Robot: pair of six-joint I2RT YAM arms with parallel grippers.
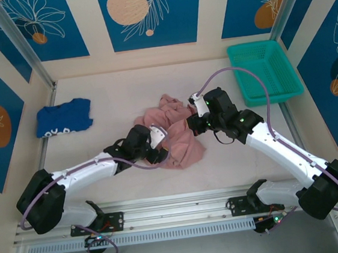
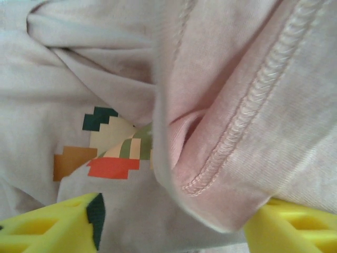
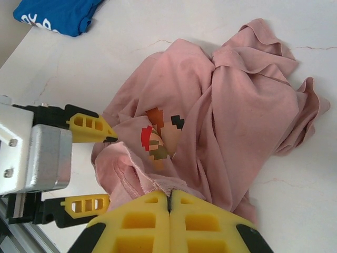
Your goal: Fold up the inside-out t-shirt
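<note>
1. While the pink t-shirt [image 1: 180, 143] lies crumpled near the middle of the table [image 1: 117, 89], the two arms reach in to it, one from each side.
2. The left hand [image 1: 162, 144] sits at the t-shirt's left edge. Its yellow fingers [image 2: 52, 226] are spread apart, and a thick fold with a stitched hem is bunched between them.
3. From the right wrist view, the right hand [image 3: 169, 196] has its fingers pressed together on a thin edge of the t-shirt (the cloth rises in a ridge to the tips).
4. A small blocky print [image 3: 158, 134] in red, orange, green and cream shows among the folds, between the two hands.
5. A blue garment [image 1: 64, 118] with white lettering lies at the table's left side, well apart from the t-shirt.
6. A teal basket [image 1: 264, 68] stands at the far right corner.
</note>
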